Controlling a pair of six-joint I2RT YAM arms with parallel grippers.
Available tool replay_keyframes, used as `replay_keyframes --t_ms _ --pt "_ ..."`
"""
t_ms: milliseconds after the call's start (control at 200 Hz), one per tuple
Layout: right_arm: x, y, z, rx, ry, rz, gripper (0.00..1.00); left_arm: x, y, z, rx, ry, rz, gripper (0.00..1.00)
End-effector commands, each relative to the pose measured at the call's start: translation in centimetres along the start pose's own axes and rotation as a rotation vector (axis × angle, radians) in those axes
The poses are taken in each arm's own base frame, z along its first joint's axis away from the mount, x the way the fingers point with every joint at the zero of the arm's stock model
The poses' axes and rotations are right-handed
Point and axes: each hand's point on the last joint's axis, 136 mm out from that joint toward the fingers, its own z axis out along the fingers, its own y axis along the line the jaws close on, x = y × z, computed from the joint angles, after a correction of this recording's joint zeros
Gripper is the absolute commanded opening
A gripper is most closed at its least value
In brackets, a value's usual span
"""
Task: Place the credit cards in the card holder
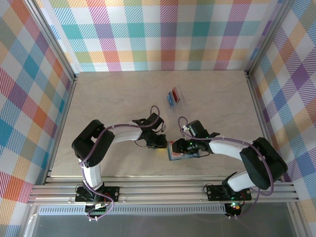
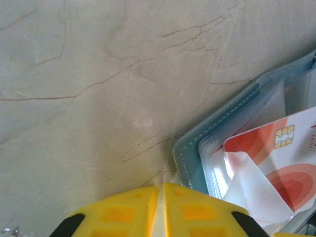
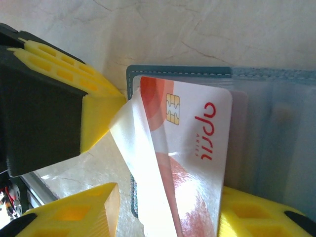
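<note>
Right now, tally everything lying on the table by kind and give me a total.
Credit cards: 3 (red-and-white card, red card, blue card)
Card holder: 1
Clear case: 1
Total: 5

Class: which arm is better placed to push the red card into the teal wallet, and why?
The right arm, probably: its jaws stand apart either side of the red card lying on the open card holder. The left arm has its jaws shut, apparently empty, beside the card holder.
</note>
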Motion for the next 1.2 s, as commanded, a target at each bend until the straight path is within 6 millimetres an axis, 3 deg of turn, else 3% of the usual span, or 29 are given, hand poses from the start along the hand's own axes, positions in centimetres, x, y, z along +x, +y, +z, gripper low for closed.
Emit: replay_keyframes --t_ms 0,455,1195 --pt "2.1 -1.7 -0.2 0.105 0.085 0.012 0.47 0.4 3.1 2.0 -0.092 0.017 -0.036 0.15" --pt "1.8 -2.3 -0.3 0.189 0.124 0.041 0.47 0.4 3.0 1.8 -0.086 0.015 -0.037 0.15" --pt "1.8 -3.7 -0.9 0.499 0.136 -0.182 0.51 0.4 3.1 1.8 -0.087 0.016 -0.04 0.15"
